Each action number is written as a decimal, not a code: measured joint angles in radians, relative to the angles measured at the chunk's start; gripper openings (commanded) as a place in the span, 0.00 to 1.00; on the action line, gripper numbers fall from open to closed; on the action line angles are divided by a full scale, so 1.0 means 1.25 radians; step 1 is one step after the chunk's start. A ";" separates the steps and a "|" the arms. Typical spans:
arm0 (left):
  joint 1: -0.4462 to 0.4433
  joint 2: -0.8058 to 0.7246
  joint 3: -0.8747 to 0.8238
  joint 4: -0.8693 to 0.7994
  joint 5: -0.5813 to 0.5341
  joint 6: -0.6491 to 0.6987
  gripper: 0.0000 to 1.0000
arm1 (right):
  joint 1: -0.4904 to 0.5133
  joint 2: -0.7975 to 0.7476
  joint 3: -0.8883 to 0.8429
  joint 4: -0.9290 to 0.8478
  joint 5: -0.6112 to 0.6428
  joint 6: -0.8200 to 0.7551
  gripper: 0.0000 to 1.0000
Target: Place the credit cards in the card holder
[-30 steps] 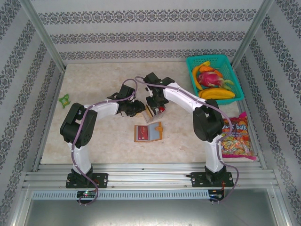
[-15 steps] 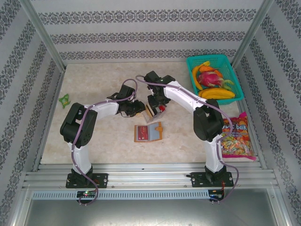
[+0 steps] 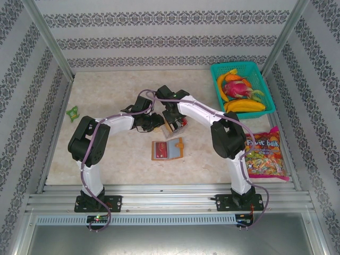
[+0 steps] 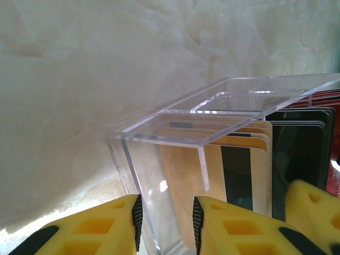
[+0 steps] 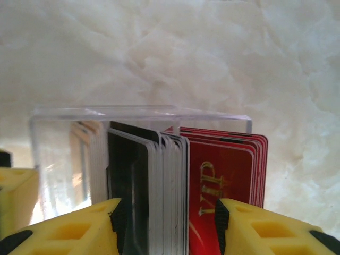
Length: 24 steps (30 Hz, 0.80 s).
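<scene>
Marbled table (image 3: 106, 95) from above: cards (image 3: 179, 125) upright in clear box (image 3: 174, 129), wallet (image 3: 167, 149) lying open at 6 o'clock of it.
Left gripper (image 3: 157, 121) at 9 o'clock of box, right gripper (image 3: 172, 118) at 12. Left wrist: part-closed astride box corner (image 4: 159, 175), apparently pinching it. Right wrist: spread around black, pale and red cards (image 5: 159, 175), none clamped. Probably thin, stiff, light, slick; best taken singly at top edge, pads on flat faces.
</scene>
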<state>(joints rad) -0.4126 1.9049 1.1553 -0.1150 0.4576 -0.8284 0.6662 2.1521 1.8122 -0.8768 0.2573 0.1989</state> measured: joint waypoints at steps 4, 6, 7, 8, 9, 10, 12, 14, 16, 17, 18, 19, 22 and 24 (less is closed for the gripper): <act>0.000 0.000 -0.006 0.011 0.003 -0.009 0.34 | 0.008 0.000 -0.017 0.020 0.028 -0.013 0.50; 0.000 0.000 -0.009 0.017 0.005 -0.012 0.34 | 0.009 0.002 -0.017 0.023 0.037 -0.020 0.50; 0.000 0.000 -0.010 0.021 0.005 -0.013 0.34 | 0.010 0.003 -0.017 0.025 0.043 -0.023 0.50; 0.000 0.000 -0.011 0.023 0.005 -0.014 0.34 | 0.013 0.005 -0.017 0.028 0.051 -0.028 0.49; 0.000 0.000 -0.012 0.025 0.005 -0.015 0.33 | 0.015 0.006 -0.017 0.030 0.060 -0.033 0.49; 0.000 0.000 -0.013 0.028 0.005 -0.015 0.33 | 0.020 0.006 -0.018 0.031 0.071 -0.038 0.48; 0.000 0.000 -0.014 0.028 0.005 -0.015 0.34 | 0.026 0.006 -0.023 0.042 0.090 -0.041 0.47; 0.000 0.000 -0.014 0.030 0.006 -0.015 0.34 | 0.031 0.002 -0.034 0.054 0.102 -0.043 0.46; 0.000 0.000 -0.015 0.029 0.003 -0.015 0.33 | 0.031 -0.007 -0.046 0.065 0.113 -0.046 0.43; 0.000 0.002 -0.018 0.027 0.001 -0.015 0.34 | 0.031 -0.010 -0.049 0.066 0.121 -0.047 0.43; 0.000 0.005 -0.022 0.025 -0.001 -0.014 0.34 | 0.031 -0.011 -0.052 0.066 0.130 -0.049 0.43; 0.000 0.011 -0.025 0.021 -0.002 -0.014 0.33 | 0.031 -0.014 -0.054 0.066 0.138 -0.052 0.43; 0.000 0.022 -0.027 0.009 -0.005 -0.014 0.34 | 0.035 -0.020 -0.056 0.066 0.150 -0.058 0.38; 0.000 0.022 -0.027 0.009 -0.005 -0.014 0.34 | 0.040 -0.023 -0.057 0.066 0.154 -0.059 0.38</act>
<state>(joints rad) -0.4126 1.9320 1.1210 -0.1032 0.4511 -0.8463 0.7162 2.1239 1.7412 -0.7948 0.4503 0.1257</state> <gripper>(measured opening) 0.336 0.379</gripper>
